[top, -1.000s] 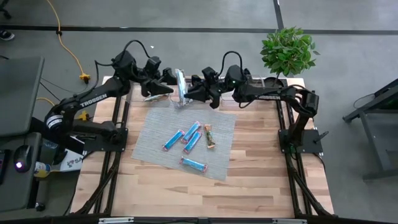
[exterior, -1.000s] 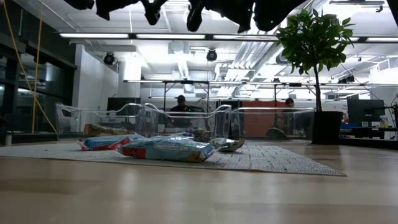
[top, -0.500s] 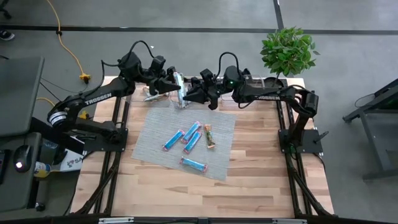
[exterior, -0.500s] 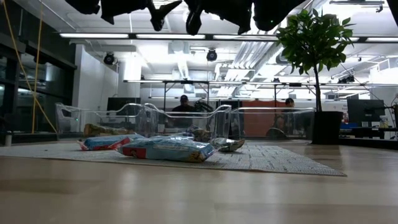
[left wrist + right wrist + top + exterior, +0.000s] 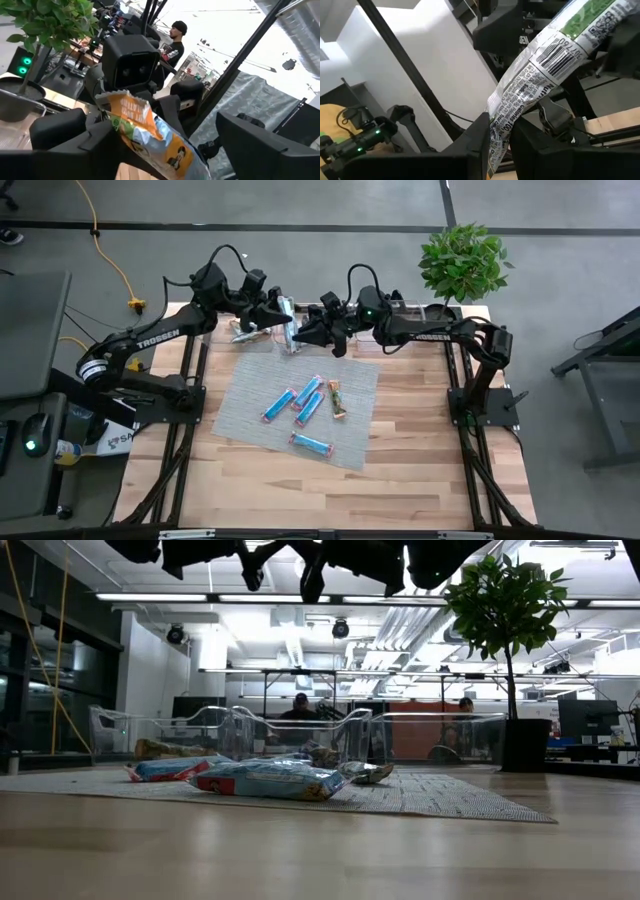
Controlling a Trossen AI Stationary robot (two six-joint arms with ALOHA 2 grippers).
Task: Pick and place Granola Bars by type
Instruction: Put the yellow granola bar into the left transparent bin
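Silvery wrapped granola bar is held aloft between both arms at the table's far edge in the high view; left gripper is closing around it and right gripper holds it. Five bars lie on the grey mat.
Left wrist: fingers, still open, are closing around the bar's orange-printed end.
Right wrist: fingers pinch the barcode end.
Judgement: hand-over step; next, one gripper releases.

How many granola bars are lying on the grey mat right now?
5. Three blue bars cluster mid-mat, a brown-green one lies to their right, and a blue one sits nearest the front edge. Another bar is held aloft in the right pincer.
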